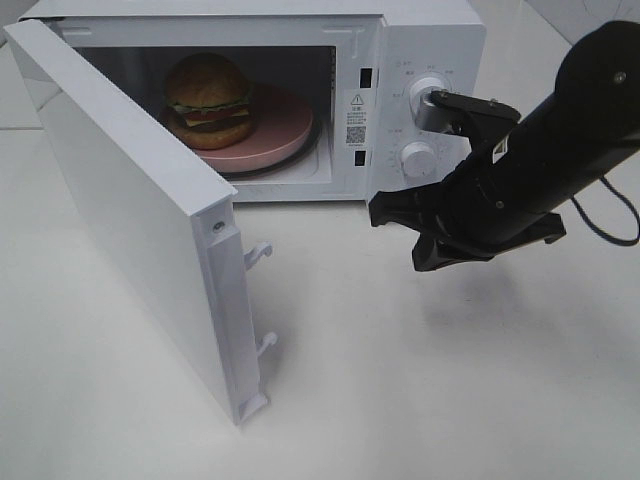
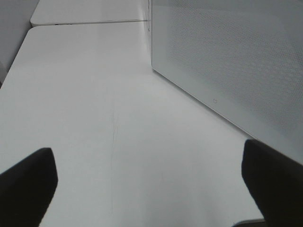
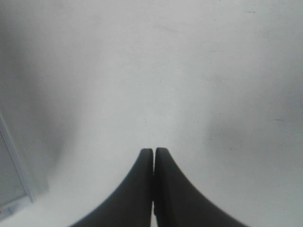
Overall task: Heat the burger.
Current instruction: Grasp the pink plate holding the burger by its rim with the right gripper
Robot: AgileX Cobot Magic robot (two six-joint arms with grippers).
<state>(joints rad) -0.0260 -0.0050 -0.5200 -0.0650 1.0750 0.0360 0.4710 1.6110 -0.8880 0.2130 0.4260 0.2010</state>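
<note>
The microwave door (image 1: 140, 230) is standing open at lower left, the wide-spread left gripper (image 2: 147, 153) facing its outer face, while the burger (image 1: 208, 100) is sitting inside, up-left of the pinched-shut right gripper (image 1: 378, 212).

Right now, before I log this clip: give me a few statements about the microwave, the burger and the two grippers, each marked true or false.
1. The door of the microwave is shut. False: it stands wide open.
2. The burger sits on the plate inside the microwave. True.
3. The right gripper holds the burger. False: its jaws are shut on nothing, over the table.
4. The left gripper is open. True.
</note>
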